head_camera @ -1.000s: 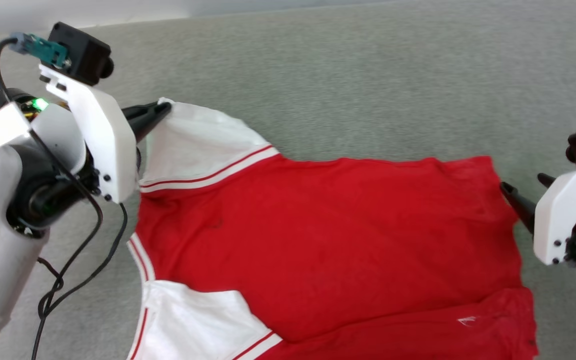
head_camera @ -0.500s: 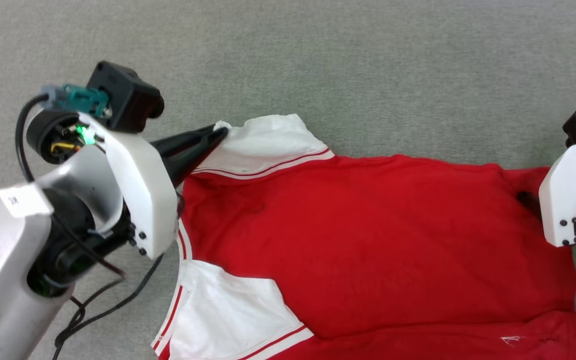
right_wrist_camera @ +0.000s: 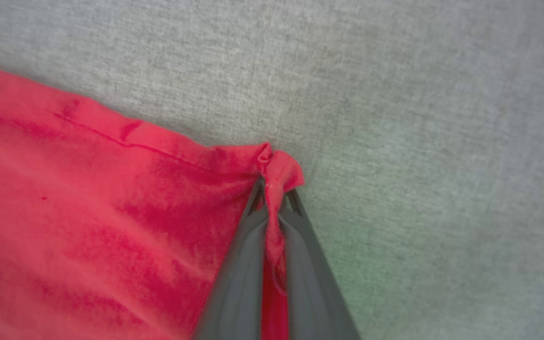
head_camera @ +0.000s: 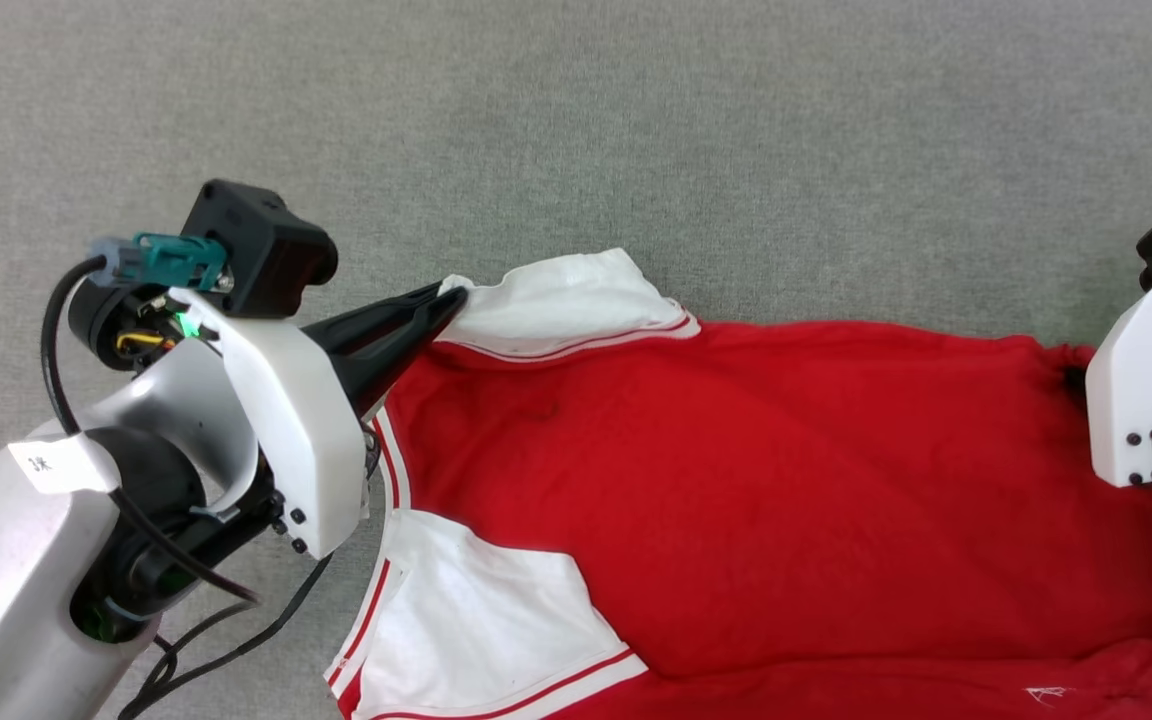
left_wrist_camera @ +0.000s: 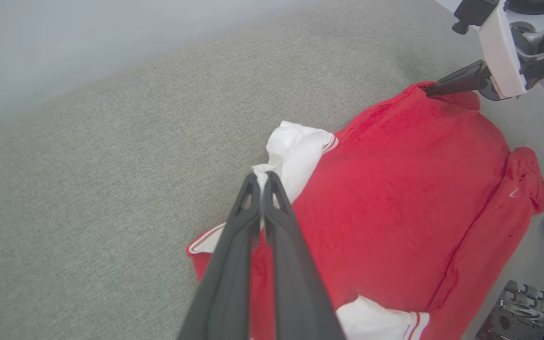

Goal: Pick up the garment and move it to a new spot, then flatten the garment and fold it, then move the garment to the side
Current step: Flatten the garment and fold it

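In the head view, the garment (head_camera: 736,480) is being held stretched out on the grey fabric surface (head_camera: 636,150), with its far white sleeve being pinched by the closed left gripper (head_camera: 451,297). In the left wrist view, that sleeve's edge is being clamped between the dark fingers (left_wrist_camera: 234,245), and the opposite red corner is being gripped by the right gripper (left_wrist_camera: 430,89). In the right wrist view, a bunched red hem corner is being squeezed between the closed fingers (right_wrist_camera: 310,264).

Garment (head_camera: 756,470), seemingly flat, between left tool (head_camera: 451,298), right tool (right_wrist_camera: 272,193)
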Motion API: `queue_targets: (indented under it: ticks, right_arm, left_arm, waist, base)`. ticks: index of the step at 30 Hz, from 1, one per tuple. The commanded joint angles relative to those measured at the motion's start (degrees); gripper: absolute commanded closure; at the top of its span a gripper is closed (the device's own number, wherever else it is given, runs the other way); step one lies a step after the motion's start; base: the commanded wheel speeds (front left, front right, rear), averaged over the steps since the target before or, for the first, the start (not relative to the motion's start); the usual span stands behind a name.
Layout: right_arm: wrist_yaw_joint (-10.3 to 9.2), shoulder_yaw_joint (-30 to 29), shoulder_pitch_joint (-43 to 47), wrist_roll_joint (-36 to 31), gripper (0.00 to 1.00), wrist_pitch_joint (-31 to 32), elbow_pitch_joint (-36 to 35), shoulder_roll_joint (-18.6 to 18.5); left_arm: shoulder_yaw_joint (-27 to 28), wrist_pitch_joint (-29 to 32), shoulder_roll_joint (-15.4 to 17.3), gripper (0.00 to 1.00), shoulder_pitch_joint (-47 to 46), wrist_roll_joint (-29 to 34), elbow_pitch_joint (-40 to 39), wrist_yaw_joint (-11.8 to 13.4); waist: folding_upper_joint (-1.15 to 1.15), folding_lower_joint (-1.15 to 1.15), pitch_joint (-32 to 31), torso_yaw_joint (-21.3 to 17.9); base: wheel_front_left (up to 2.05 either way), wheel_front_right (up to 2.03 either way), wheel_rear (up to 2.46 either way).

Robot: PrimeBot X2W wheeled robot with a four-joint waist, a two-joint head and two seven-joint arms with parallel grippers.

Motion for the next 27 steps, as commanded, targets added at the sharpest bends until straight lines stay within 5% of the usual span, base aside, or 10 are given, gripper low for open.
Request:
queue_targets:
  ticks: [1,12,27]
  right_arm:
    - [-0.02,-0.21,1.65,0.27,1.0,-1.95,1.38,0.7]
    - [-0.02,-3.05,6.33,3.35,1.0,-10.32,-2.53,0.47]
    - [-0.02,-11.18,27.83,9.09,1.0,-15.44,-15.66,3.53]
  left_arm:
    - [0.17,-1.15,-0.05,1.0,1.57,0.34,0.83,0.54]
    - [2.38,-5.98,1.21,1.0,10.88,-1.52,2.48,3.33]
    - [2.01,-9.03,3.56,1.0,29.55,-5.32,0.01,8.56]
  waist:
    - [0.0,0.01,-1.5,-0.24]
    - [0.0,0.01,-10.52,-2.34]
    - [0.0,0.01,-18.51,-2.04]
  base:
    - [0.0,0.0,0.0]
    - [0.0,0.0,0.0]
    - [0.0,0.0,0.0]
